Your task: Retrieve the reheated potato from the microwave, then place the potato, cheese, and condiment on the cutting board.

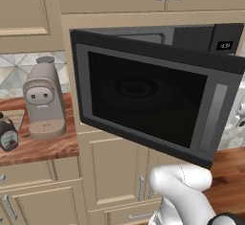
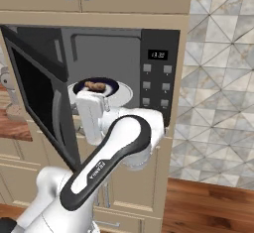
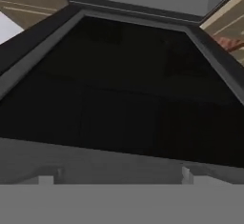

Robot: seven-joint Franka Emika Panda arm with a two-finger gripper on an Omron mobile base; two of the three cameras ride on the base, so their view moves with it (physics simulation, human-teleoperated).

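The microwave (image 2: pixel 158 78) is built in under beige cabinets, and its door (image 1: pixel 143 95) hangs partly open to the left. Inside, the potato (image 2: pixel 94 86), a reddish-brown lump, lies on a dark plate (image 2: pixel 113 89). My white hand (image 2: pixel 91 109) hovers at the oven's mouth, just in front of and below the plate. In the hand view my gripper (image 3: pixel 116 178) is open, its pale fingertips (image 3: pixel 188 175) far apart, with nothing between them and dark glass ahead. The condiment (image 1: pixel 7 135) stands on the left counter beside a corner of the cutting board (image 1: pixel 15 117). The cheese is out of view.
A beige coffee machine (image 1: pixel 44 102) stands on the reddish wooden counter (image 1: pixel 43 150), right of the bottle. The open door juts out between that counter and the oven cavity. Cabinet drawers (image 1: pixel 115 176) sit below, and a tiled wall (image 2: pixel 218 88) lies to the right.
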